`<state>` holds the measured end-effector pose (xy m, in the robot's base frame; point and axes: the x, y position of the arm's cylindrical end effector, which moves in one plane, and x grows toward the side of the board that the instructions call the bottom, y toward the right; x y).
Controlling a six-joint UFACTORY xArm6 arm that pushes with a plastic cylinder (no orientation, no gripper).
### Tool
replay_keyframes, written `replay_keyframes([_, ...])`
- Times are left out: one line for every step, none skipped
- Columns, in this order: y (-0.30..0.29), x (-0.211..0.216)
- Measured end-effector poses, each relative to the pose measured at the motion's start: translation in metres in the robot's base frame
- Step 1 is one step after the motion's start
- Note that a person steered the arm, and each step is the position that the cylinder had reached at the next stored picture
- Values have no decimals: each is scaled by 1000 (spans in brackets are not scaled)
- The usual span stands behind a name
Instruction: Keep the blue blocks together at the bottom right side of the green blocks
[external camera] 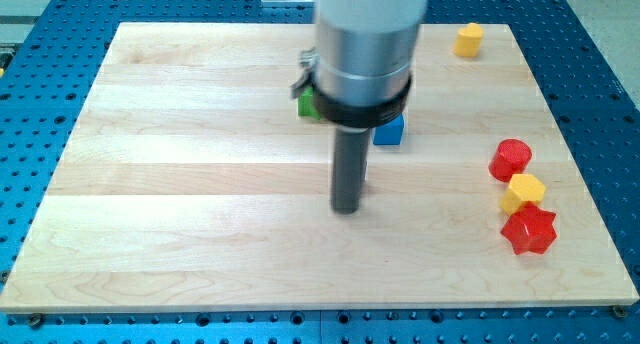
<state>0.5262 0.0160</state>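
Note:
My tip (346, 209) rests on the bare board near the middle, below the blocks. A blue block (390, 131) shows just above and to the right of the tip, partly hidden behind the arm's body. A green block (308, 104) peeks out at the arm's left edge, up and left of the tip. The arm's body hides the space between these two, so I cannot tell whether other blue or green blocks lie there or whether they touch.
A yellow block (468, 40) sits at the board's top right. At the right edge a red cylinder (511, 159), a yellow block (524, 192) and a red star-shaped block (529, 230) stand in a column. The wooden board (180, 184) lies on a blue perforated table.

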Motion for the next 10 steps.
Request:
replay_keyframes([20, -32])
replay_keyframes([40, -54])
replay_keyframes([67, -56])
replay_keyframes([72, -50])
replay_keyframes([12, -43])
replay_keyframes([-7, -56])
replay_keyframes([10, -64])
replay_keyframes([28, -68])
replay_keyframes([35, -49])
replay_keyframes([66, -53])
